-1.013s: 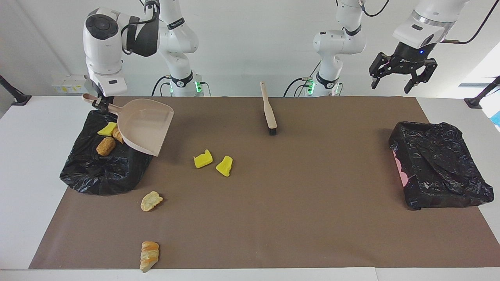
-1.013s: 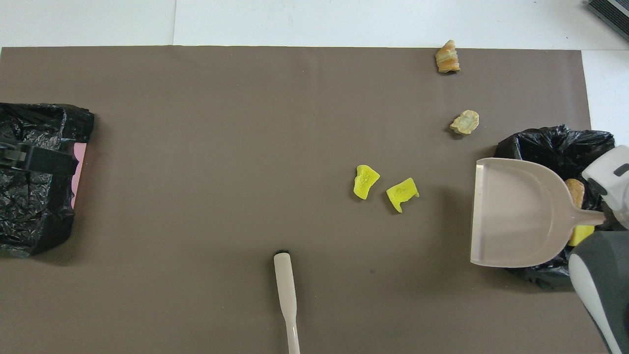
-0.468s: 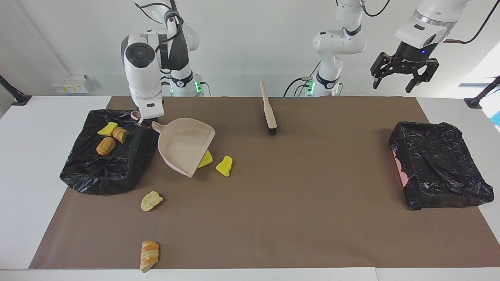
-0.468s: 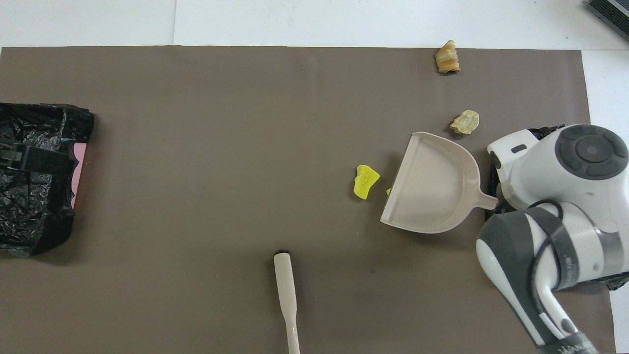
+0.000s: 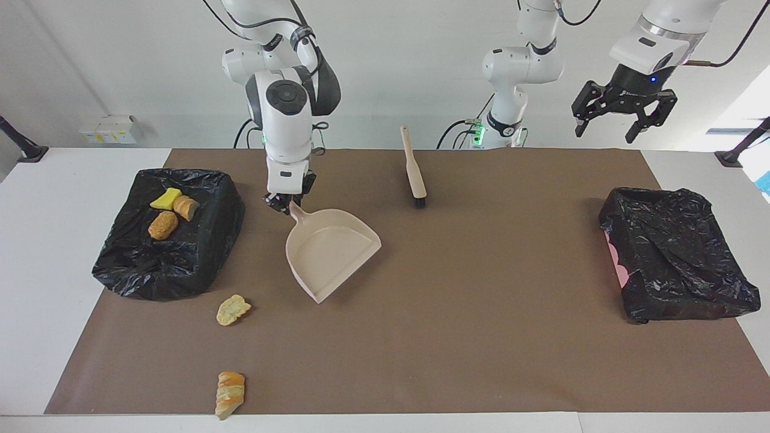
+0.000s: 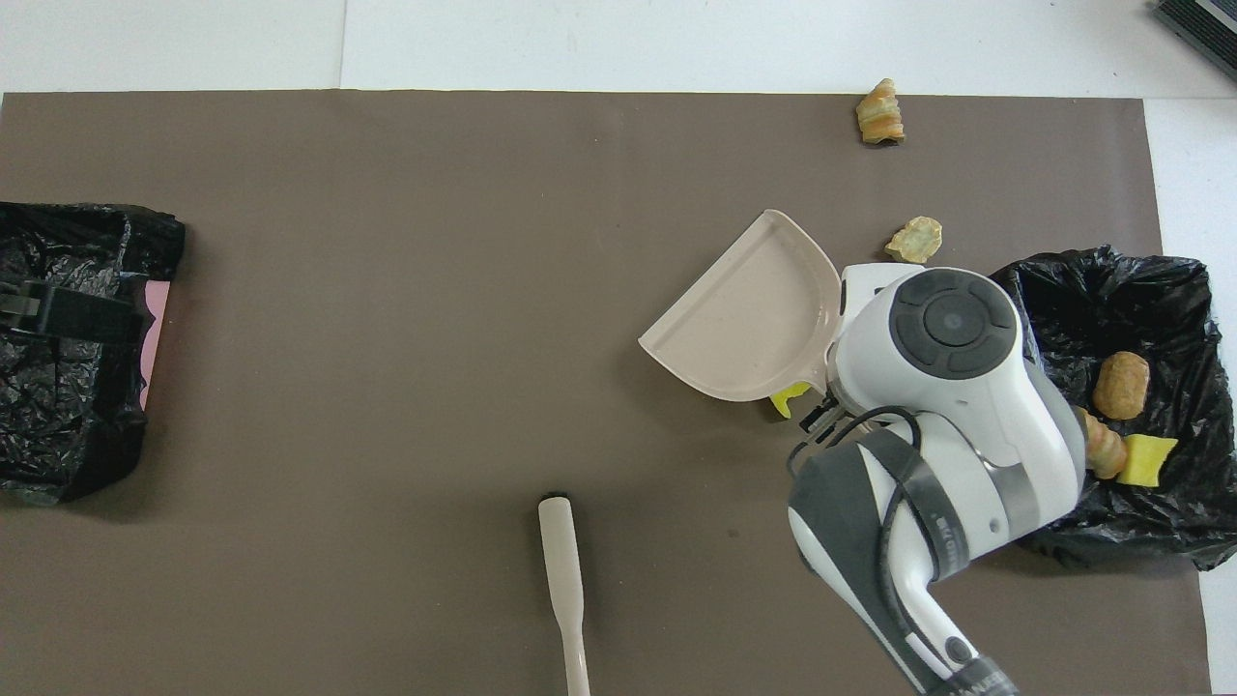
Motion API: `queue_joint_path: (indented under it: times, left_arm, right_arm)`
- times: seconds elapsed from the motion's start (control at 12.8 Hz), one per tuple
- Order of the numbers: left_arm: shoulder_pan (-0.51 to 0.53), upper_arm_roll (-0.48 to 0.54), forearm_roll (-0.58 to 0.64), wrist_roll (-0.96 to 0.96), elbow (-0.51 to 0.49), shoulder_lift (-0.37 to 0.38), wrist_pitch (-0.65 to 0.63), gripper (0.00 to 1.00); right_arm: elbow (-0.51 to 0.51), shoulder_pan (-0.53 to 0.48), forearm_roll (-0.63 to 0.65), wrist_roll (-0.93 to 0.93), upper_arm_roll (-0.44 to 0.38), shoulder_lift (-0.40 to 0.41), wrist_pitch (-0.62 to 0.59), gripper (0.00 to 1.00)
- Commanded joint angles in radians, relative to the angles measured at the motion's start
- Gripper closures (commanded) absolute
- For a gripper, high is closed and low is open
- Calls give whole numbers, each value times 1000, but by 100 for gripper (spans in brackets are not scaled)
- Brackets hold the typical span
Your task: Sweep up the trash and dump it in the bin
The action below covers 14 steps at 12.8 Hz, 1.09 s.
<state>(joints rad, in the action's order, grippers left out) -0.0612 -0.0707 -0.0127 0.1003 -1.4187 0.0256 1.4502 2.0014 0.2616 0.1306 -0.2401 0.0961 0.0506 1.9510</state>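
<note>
Facing view: right gripper [image 5: 287, 203], centre-left of frame, clamped on the handle of a beige plastic dustpan [image 5: 331, 251], pan mouth angled toward lower right; pan hiding whatever lies under it. Black-bagged bin [image 5: 168, 231] at left holding three pieces of trash [image 5: 170, 211]; two tan bread-like lumps [image 5: 232, 309] loose at lower left. Left gripper [image 5: 621, 120] waiting at upper right, fingers spread wide, nothing held. Beige hand brush [image 5: 414, 169] at upper centre, long axis running top to bottom, handle toward the robots, probably within either arm's reach. Overhead view: only a sliver of yellow sponge chunk [image 6: 791, 395] peeking from the pan's lower edge, right of centre; second bagged bin [image 6: 68, 348] at far left edge.
</note>
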Motion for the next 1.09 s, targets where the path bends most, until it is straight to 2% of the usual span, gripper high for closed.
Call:
queue_joint_path:
  times: [0.0,0.39,0.78,0.94,1.01]
  left_arm:
    - [12,-9,19,1,1,11,-19,0]
    - [12,-9,19,2,1,11,-19,0]
    - [12,-9,19,2,1,11,-17,0]
    - [12,-9,19,1,1,11,-19,0]
    - [12,-9,19,2,1,11,-17,0]
  right_arm:
    - [-125,62,-84,195,-4,99,-1,100]
    - [-364,146,-223,557,-4,311,-14,100]
    - [-643,280,-210,905,-4,569,-3,100]
    - [-650,288,-212,915,-4,580,2,100]
    - [-648,283,-213,913,-4,578,5,41]
